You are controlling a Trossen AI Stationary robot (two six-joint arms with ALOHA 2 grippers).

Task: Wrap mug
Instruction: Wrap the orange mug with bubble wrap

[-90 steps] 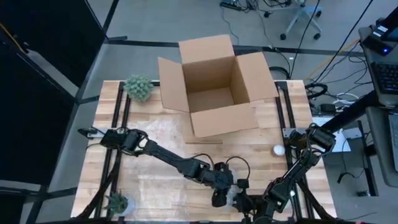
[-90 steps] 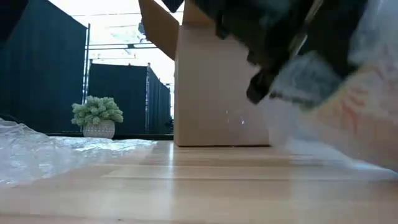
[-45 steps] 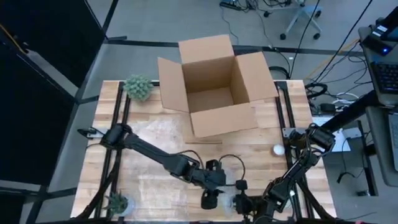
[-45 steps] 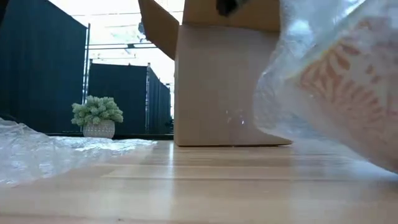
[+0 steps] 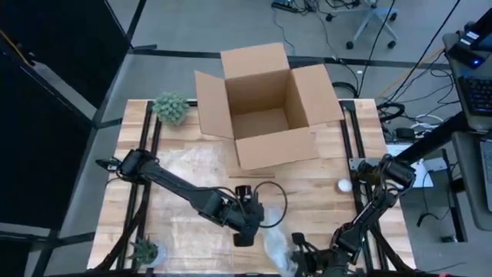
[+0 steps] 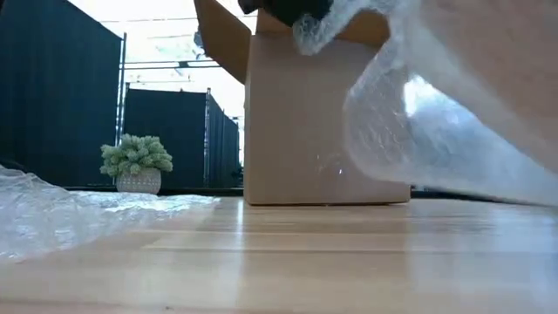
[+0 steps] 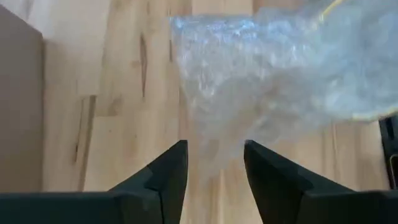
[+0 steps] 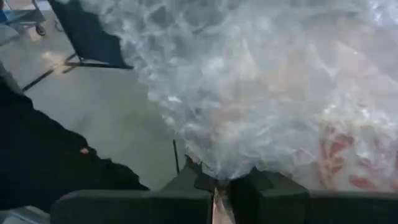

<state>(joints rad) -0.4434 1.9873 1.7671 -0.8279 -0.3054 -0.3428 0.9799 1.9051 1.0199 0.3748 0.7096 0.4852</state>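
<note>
1. Left gripper (image 7: 214,165): fingers spread, grasping nothing. The bubble wrap (image 7: 280,81) trails just ahead of and between its tips.
2. Right gripper (image 8: 214,186): fingers pinched tight on the bubble wrap, with the bundle directly in front.
3. The mug (image 8: 348,155) shows as an orange pattern through the film, enclosed.
4. Judgement: the wrap looks largely on; loose film remains to tuck, and the cardboard box (image 5: 265,104) stands well beyond both grippers.
</note>
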